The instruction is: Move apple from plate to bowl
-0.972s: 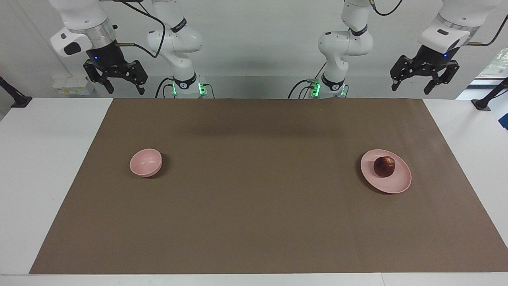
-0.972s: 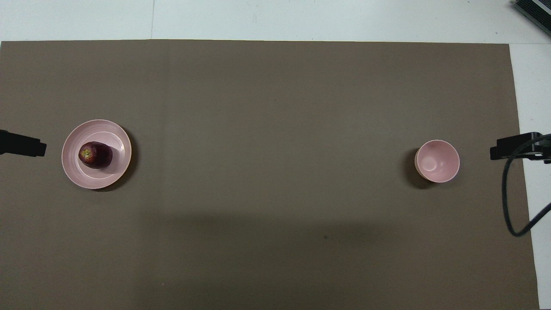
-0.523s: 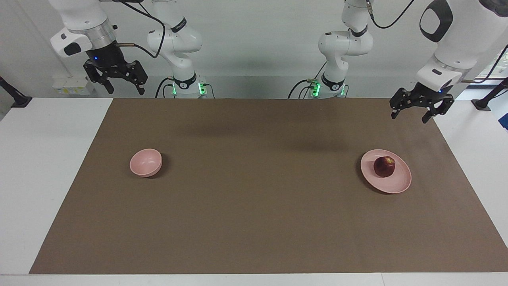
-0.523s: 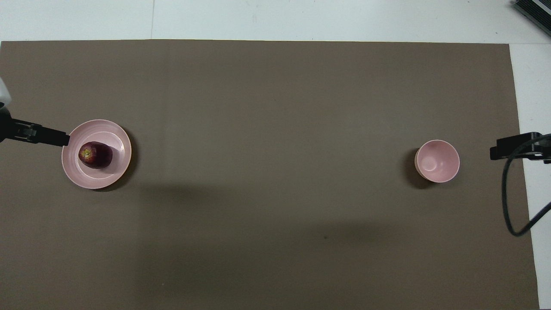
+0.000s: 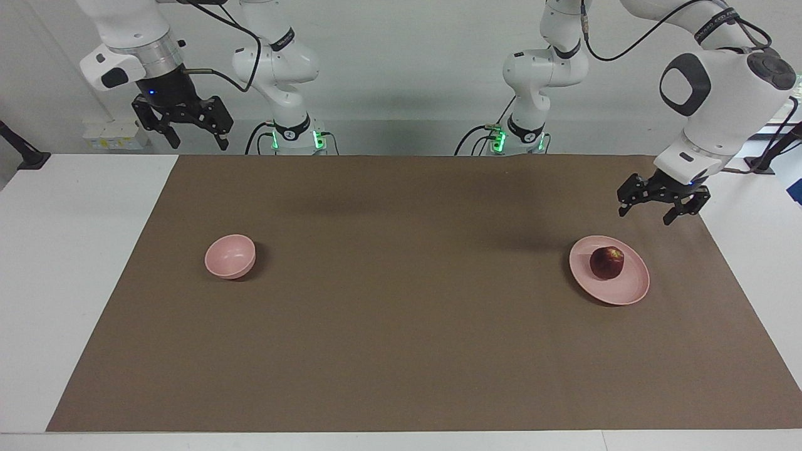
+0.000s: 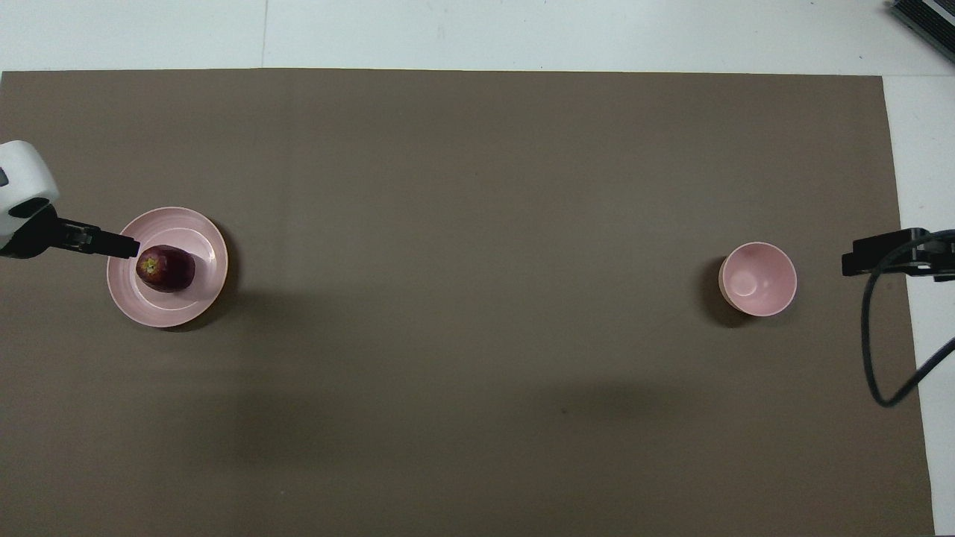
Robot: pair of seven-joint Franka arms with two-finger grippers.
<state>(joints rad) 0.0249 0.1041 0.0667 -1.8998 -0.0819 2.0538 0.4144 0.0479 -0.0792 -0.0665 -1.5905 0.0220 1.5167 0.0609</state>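
A dark red apple point(image 5: 606, 262) point(image 6: 165, 268) sits on the flat pale pink plate point(image 5: 626, 291) point(image 6: 160, 313) toward the left arm's end of the table. The small deep pink bowl point(image 5: 230, 256) point(image 6: 758, 279) stands empty toward the right arm's end. My left gripper point(image 5: 644, 214) point(image 6: 123, 245) is open and empty, up in the air over the plate's edge, well above the apple. My right gripper point(image 5: 197, 142) point(image 6: 850, 264) is open and empty, held high over the table's edge at its own end, where that arm waits.
A brown mat point(image 5: 401, 313) covers most of the white table point(image 5: 62, 263). A black cable point(image 6: 873, 350) hangs from the right arm. A dark device point(image 6: 925, 19) lies at the table's corner farthest from the robots.
My left gripper has come down and moved from the table's edge to over the plate's edge. The right arm, apple, plate and bowl have stayed put.
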